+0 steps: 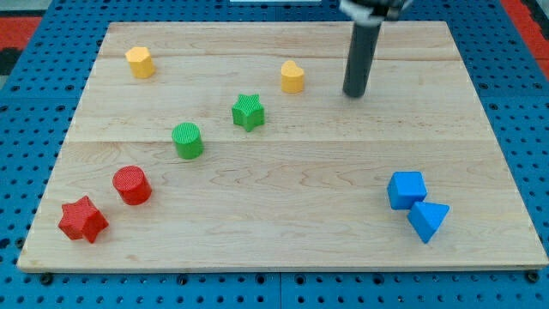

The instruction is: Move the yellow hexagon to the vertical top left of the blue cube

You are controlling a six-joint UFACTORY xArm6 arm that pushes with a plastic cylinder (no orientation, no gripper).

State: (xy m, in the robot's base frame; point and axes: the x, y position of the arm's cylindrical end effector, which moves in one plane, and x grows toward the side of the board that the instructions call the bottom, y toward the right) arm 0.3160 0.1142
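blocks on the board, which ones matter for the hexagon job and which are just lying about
In the job:
yellow hexagon
blue cube
my tip, right of the yellow heart

Lying about:
yellow heart
green star
green cylinder
red cylinder
red star
blue triangle

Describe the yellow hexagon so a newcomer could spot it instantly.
Start at the wooden board and go to its corner at the view's top left. The yellow hexagon stands alone there, far from my tip. The other yellow block, heart-like, sits near the top centre beside the green star; the hexagon has flat sides and no neighbours.
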